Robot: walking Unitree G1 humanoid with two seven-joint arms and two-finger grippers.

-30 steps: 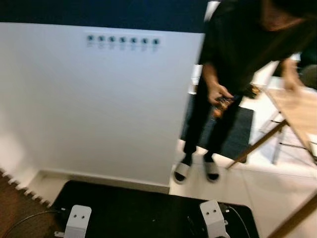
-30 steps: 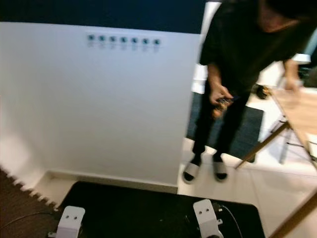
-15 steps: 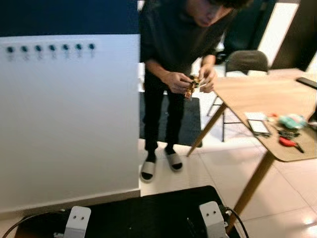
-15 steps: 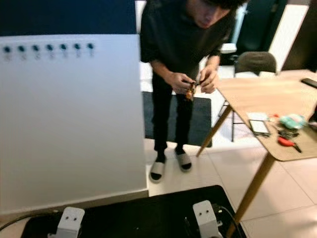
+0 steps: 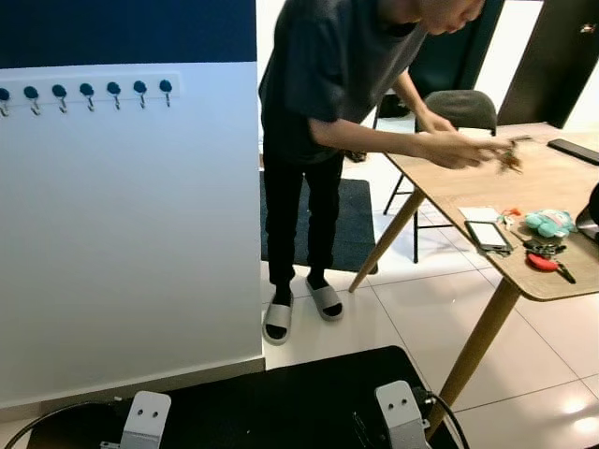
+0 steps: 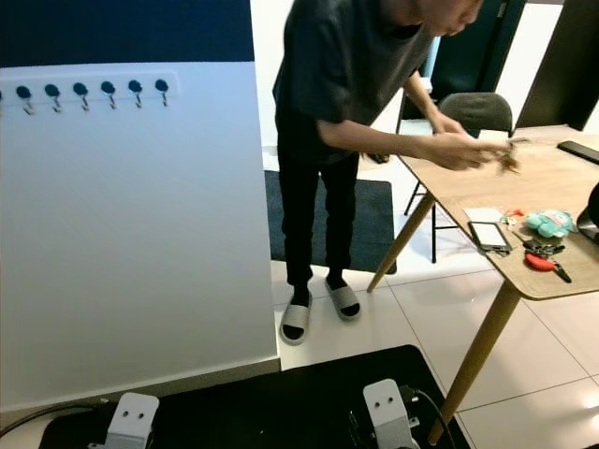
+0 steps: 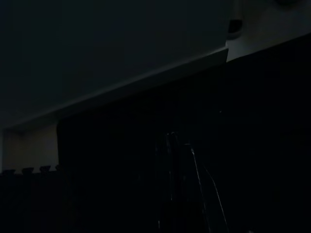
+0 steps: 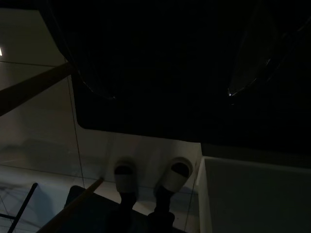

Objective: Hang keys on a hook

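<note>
While both silver arms are hanging low at the robot's sides, the left gripper [image 7: 177, 145] is showing in its wrist view as a pair of thin black fingers lying close together against a very dark scene, too dim to tell whether they are closed. The right gripper [image 8: 170, 92] is showing its two long black fingers set wide apart, with nothing between them, over a black rubbery floor mat [image 5: 281, 393]. The person's two grey slide sandals [image 8: 148, 177] are standing on glossy pale floor tiles [image 5: 552, 374] just beyond that mat.

A person in a dark short-sleeved shirt and black trousers [image 5: 318, 103] is bending over a light wooden table with slanted legs [image 5: 468, 178], between the robot and the table's far end. The person's hand [image 5: 459, 150] is reaching out over the tabletop, holding a small brownish bunch of keys [image 5: 510, 161] that looks blurred. Nearer on the table are lying a flat dark phone [image 5: 489, 234], a teal crumpled object [image 5: 547, 223] and a red-handled key bunch [image 5: 543, 262]. A grey padded chair [image 5: 463, 108] is standing behind the table.

To the robot's left, a smooth white wall panel [image 5: 131, 234] is carrying a row of round dark-blue hooks [image 5: 86, 92] near its top edge, well apart from the keys.
</note>
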